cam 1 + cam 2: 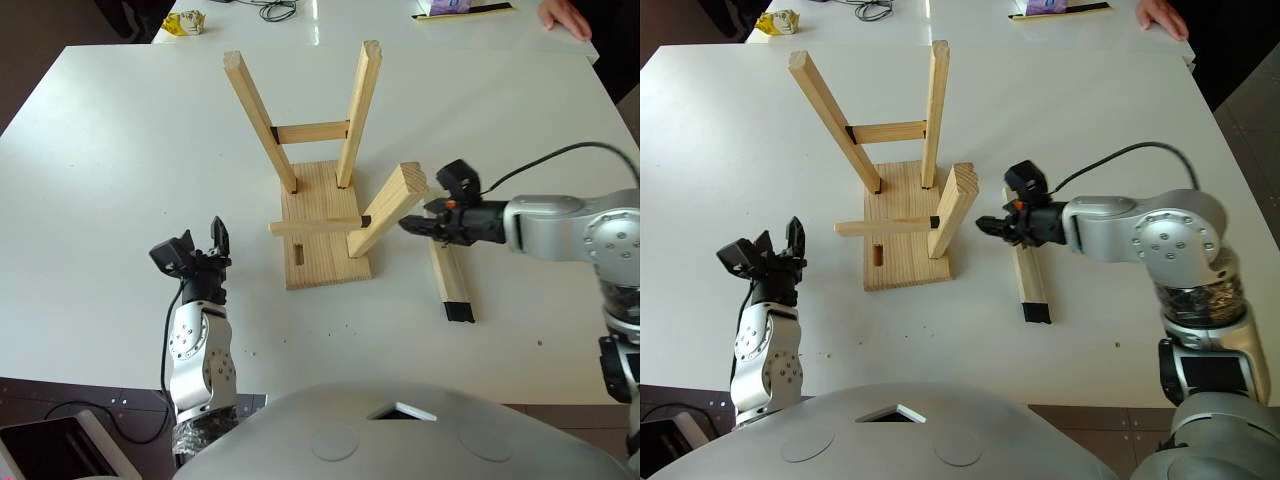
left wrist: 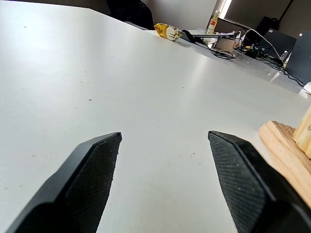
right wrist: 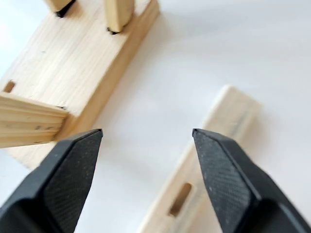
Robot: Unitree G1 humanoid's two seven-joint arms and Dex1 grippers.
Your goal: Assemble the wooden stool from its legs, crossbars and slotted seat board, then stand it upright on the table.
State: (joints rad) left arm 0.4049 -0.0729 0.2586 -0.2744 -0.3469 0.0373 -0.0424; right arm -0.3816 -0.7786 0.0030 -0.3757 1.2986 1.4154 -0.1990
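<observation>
Left gripper (image 1: 198, 245) hovers over the left part of the bench (image 1: 120, 150), fingers spread, while the right gripper (image 1: 408, 227), fingers likewise spread, hangs over the loose leg (image 1: 452, 285) beside the seat board (image 1: 318, 200), seemingly poised to grasp it.

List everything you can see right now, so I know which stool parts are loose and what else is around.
table: one, white, under everything
seat board: one, pale wood, flat mid-table
upright legs: two, pale wood, standing in the board's far end
far crossbar: one, pale wood, joining the upright legs
leaning leg: one, pale wood, tilted at the board's near right corner
near crossbar: one, pale wood, running left from the leaning leg over the board
loose leg: one, pale wood with a black tip, flat right of the board
packet: one, yellow, far left
cables: a bunch, dark, far edge
person's hand: one, far right corner
left gripper: one, black, open, left of the board
right gripper: one, black, open, above the loose leg
</observation>
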